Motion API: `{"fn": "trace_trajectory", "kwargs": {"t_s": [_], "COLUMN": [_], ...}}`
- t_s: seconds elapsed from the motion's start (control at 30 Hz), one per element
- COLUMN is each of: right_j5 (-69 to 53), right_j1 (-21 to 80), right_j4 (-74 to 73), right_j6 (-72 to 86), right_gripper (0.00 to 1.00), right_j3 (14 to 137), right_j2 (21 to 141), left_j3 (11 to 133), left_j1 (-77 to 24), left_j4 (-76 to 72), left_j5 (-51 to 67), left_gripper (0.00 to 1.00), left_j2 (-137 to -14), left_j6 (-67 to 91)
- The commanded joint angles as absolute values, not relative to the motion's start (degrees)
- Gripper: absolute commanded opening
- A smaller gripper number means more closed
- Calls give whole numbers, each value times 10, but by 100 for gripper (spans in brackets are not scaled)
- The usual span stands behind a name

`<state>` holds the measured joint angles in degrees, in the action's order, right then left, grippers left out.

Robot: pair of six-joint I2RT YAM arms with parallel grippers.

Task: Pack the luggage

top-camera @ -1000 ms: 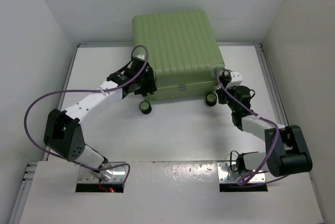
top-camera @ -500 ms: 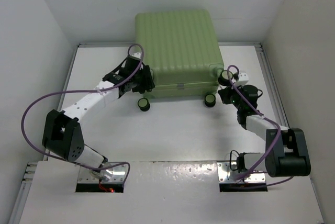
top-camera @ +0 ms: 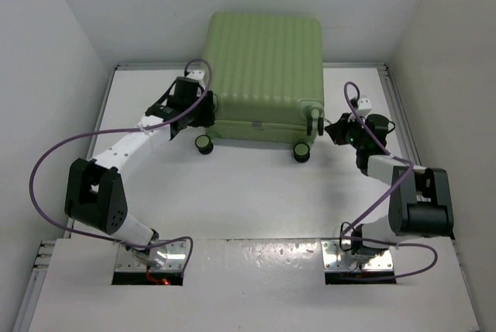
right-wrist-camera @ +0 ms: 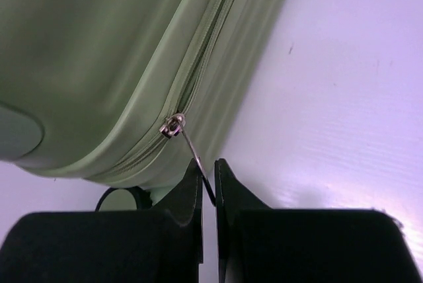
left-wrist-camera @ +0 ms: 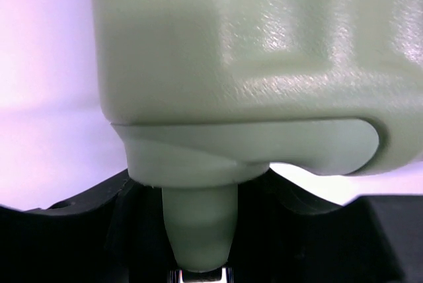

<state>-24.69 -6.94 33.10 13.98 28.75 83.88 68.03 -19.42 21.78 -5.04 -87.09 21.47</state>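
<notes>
The luggage (top-camera: pixel 263 60) is a closed light-green ribbed suitcase lying flat at the back of the white table (top-camera: pixel 248 200), its black wheels (top-camera: pixel 203 143) toward me. My left gripper (top-camera: pixel 203 112) is at its near left corner. In the left wrist view the luggage (left-wrist-camera: pixel 264 65) fills the top, and the gripper (left-wrist-camera: pixel 198 246) is shut on a green wheel post (left-wrist-camera: pixel 198 223). My right gripper (top-camera: pixel 335 129) is at the near right corner. In the right wrist view the gripper (right-wrist-camera: pixel 208 176) is shut on the thin zipper pull (right-wrist-camera: pixel 193 152) hanging from the slider (right-wrist-camera: pixel 172 125) on the luggage (right-wrist-camera: pixel 99 51).
White walls close in the table on the left, right and back. The luggage's far end reaches past the table's back edge (top-camera: pixel 155 67). A second wheel (top-camera: pixel 301 151) sits near the right arm. Purple cables (top-camera: pixel 46 165) loop off both arms.
The luggage has turned slightly, its near end shifting a little to the left. My right gripper has moved right and farther back with the zipper pull. My left gripper has followed the near left corner back.
</notes>
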Motion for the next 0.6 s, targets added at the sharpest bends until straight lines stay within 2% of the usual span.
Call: {"fn": "trace_trajectory", "kwargs": {"t_s": [0.0, 0.27, 0.57], "right_j5": [-45, -20, 23], "right_j1": [-131, -115, -99], "right_j4": [352, 393, 398], "right_j6": [129, 128, 126], "right_gripper": [0, 0, 0], "right_j3": [338, 432, 581], "right_j2": [888, 978, 1112], "left_j3": [621, 616, 623], "left_j1": [-76, -32, -32], "left_j4": [276, 188, 133], "left_j5": [-279, -292, -266], "left_gripper": [0, 0, 0], "left_j2": [-924, -956, -992], "left_j6": [106, 40, 12]}}
